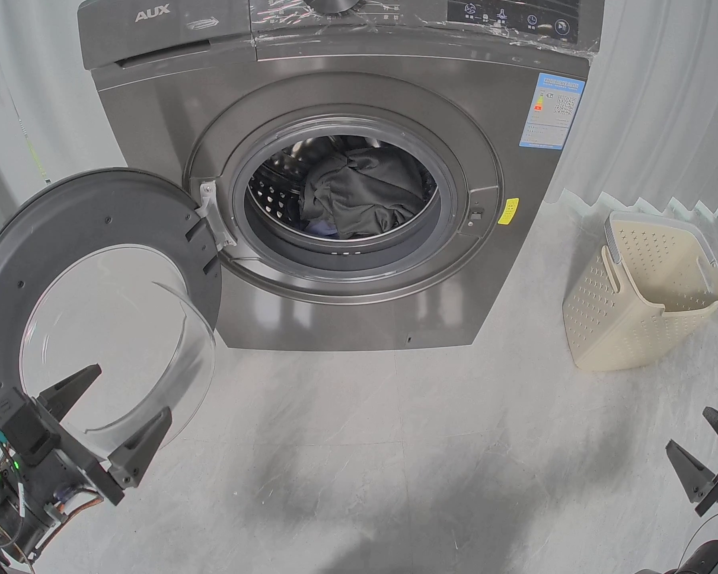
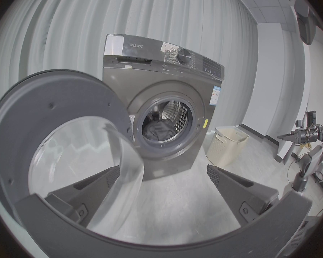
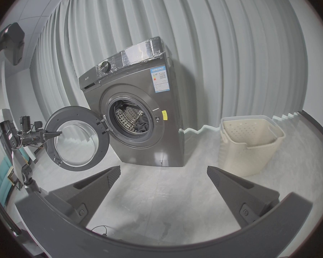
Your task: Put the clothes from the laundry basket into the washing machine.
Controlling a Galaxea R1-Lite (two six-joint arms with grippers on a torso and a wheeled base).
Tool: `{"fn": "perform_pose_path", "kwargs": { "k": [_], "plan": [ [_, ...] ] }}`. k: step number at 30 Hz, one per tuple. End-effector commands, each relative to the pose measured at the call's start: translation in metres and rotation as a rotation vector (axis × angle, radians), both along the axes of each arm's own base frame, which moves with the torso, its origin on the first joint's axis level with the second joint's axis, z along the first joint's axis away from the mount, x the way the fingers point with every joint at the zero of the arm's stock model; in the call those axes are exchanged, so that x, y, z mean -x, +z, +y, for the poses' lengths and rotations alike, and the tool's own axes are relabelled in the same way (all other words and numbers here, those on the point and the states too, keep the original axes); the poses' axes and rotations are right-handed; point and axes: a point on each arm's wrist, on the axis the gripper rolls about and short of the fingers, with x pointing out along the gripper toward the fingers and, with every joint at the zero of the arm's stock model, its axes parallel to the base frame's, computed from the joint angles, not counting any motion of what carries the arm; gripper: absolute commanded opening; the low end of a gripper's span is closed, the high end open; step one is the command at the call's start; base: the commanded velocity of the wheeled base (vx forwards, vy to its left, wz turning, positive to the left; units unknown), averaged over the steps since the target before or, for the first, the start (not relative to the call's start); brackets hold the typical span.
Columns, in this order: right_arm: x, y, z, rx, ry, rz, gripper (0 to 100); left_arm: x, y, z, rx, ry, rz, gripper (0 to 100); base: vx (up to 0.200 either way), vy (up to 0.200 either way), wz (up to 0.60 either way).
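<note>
At the lower left, your left gripper (image 1: pixel 134 389) is hanging spread wide and empty, close by the round grey door with its clear glass bowl (image 1: pixel 72 217), which is standing fully open. In the centre, the crumpled dark grey clothes (image 1: pixel 363 189) are lying inside the grey steel front-loading washing machine (image 1: pixel 335 320). At the right, the cream perforated plastic laundry basket (image 1: pixel 614 312) is looking empty, so loading seems finished. At the lower right, your right gripper (image 1: pixel 688 428) is also gaping, holding nothing. You are working with open floor ahead; be minding the door's rim.
</note>
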Motion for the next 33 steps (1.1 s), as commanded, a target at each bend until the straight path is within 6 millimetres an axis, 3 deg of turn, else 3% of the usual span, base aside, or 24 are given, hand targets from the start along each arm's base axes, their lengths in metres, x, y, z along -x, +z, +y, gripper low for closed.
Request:
{"fn": "perform_pose_path", "kwargs": {
  "k": [1,6,10,14,18,33],
  "plan": [
    [0.034,-0.019,-0.008,-0.013,-0.074,-0.104,100,0.039,-0.003,0.030,0.059,0.088,-0.033,100,0.000,0.000,0.00],
    [0.041,-0.024,-0.008,0.008,-0.195,-0.129,100,0.061,-0.016,0.044,0.064,0.176,0.003,100,0.000,0.000,0.00],
    [0.054,-0.045,-0.006,0.034,-0.167,-0.105,100,0.081,-0.027,0.051,0.060,0.216,-0.014,100,0.000,0.000,0.00],
    [0.055,-0.045,-0.006,0.018,-0.176,-0.112,100,0.102,-0.042,0.053,0.066,0.251,-0.060,100,0.000,0.000,0.00],
    [0.055,-0.050,-0.010,0.050,-0.312,-0.068,100,0.118,-0.062,0.051,0.037,0.286,-0.072,100,0.000,0.000,0.00],
    [0.055,-0.051,-0.009,0.091,-0.272,-0.057,100,0.120,-0.074,0.053,0.001,0.378,0.010,100,0.000,0.000,0.00]
  ]
}}
